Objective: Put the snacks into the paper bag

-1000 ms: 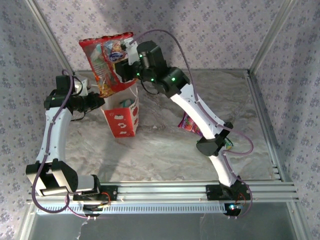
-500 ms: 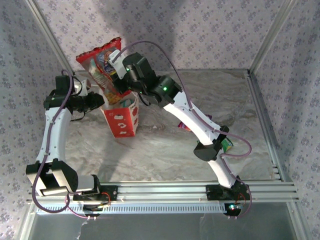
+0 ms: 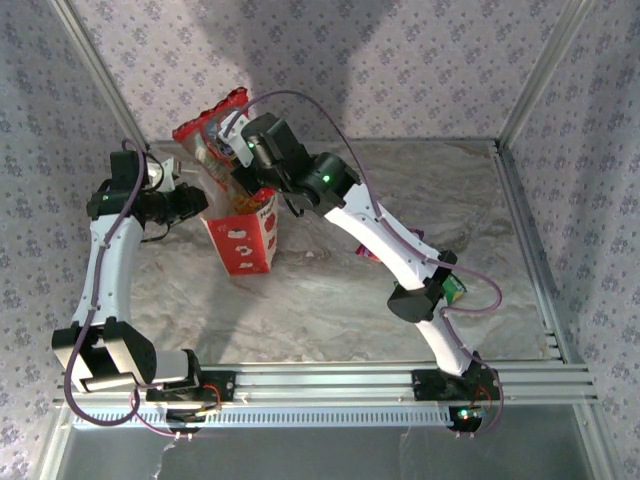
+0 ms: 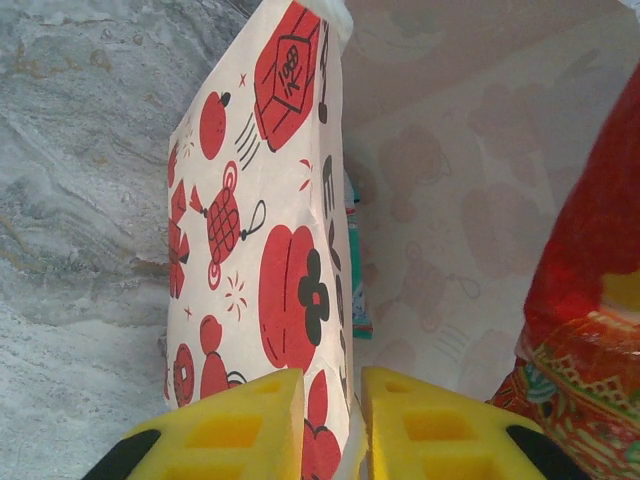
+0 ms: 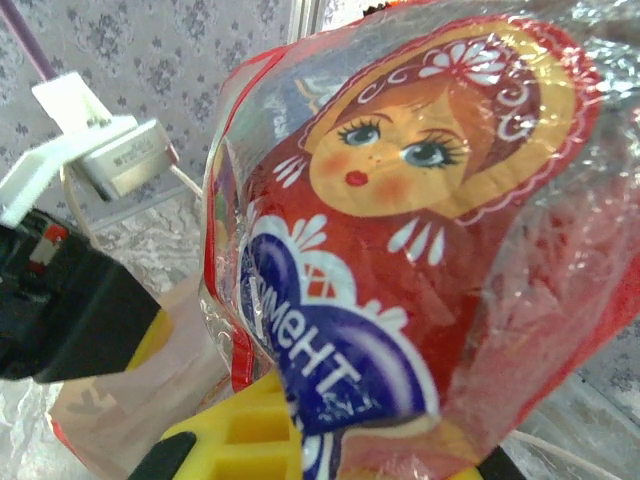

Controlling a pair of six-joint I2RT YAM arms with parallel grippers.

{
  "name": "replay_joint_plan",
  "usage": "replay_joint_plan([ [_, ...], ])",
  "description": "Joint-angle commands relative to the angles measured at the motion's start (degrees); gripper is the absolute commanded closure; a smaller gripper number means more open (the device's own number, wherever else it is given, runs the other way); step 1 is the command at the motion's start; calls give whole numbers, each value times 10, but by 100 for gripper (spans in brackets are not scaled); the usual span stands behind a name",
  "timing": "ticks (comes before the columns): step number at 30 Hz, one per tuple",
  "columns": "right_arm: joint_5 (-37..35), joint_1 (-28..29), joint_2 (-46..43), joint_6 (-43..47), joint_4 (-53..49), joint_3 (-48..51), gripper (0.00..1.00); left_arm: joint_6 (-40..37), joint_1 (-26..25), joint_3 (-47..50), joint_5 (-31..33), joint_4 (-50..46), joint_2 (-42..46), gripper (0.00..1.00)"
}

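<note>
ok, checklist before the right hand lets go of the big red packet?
1. Right hand shut on large red glossy packet: ok.
2. Left hand part open around wall of white-and-red paper bag: ok.
3. Bag mouth open, bag standing: ok.
4. Packet's lower end in the mouth: ok.
5. Packet fully inside: not ok, top sticks out above the rim.
6. Room beside small teal packet already inside: cannot tell.

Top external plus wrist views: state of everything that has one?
paper bag, upright, mouth open
left gripper, part open around the paper bag's wall
right gripper, shut on the large red packet
large red packet, held up, lower end at the bag's mouth
purple-pink packet, on the table, partly under the right arm
green packet, on the table beside the right arm
</note>
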State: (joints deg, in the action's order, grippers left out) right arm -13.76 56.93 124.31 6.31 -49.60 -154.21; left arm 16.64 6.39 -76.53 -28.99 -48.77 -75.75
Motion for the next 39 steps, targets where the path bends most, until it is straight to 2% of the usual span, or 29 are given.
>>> replay_joint_plan([
  [1, -15, 6, -57, 20, 50, -4, 100, 5, 7, 2, -9, 13, 11, 78],
  [8, 0, 7, -69, 36, 20, 4, 100, 9, 7, 3, -9, 16, 8, 78],
  [24, -41, 10, -73, 83, -15, 23, 100, 19, 7, -1, -6, 18, 2, 81],
  [31, -102, 3, -64, 72, -21, 21, 100, 22, 8, -4, -5, 18, 1, 82],
  [39, -43, -10, -56, 59, -45, 21, 100, 25, 7, -7, -6, 18, -1, 82],
])
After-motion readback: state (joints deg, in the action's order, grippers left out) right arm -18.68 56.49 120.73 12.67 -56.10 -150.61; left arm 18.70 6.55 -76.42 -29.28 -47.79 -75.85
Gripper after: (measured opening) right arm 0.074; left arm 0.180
